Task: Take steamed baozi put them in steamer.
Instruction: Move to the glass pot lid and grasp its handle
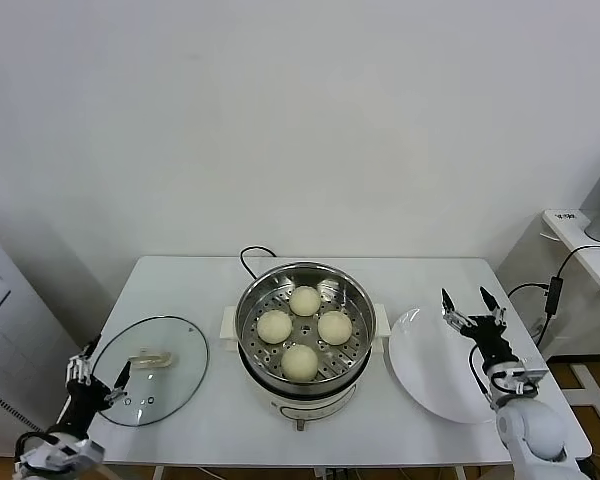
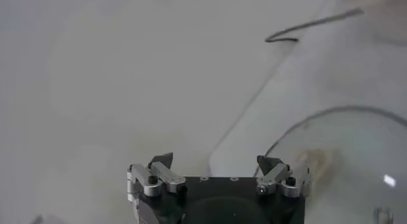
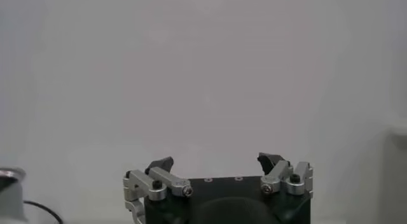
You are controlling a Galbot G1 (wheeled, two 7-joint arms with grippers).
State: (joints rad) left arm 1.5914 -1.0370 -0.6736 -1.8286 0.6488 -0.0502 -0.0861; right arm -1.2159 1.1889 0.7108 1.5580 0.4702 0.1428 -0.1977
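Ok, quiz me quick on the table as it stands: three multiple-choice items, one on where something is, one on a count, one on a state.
1. Where is the glass lid?
A. On the steamer
B. On the table, on the robot's left of the steamer
C. On the white plate

2. How many buns are in the steamer?
A. Two
B. Three
C. Four

3. What state is the right gripper in?
A. Open, holding nothing
B. Shut on a bun
C. Shut on the plate

Key: 1 B, the lid lies flat beside the left gripper. 2 C, four buns sit on the perforated tray. 3 A, it hangs above the bare plate with its fingers apart.
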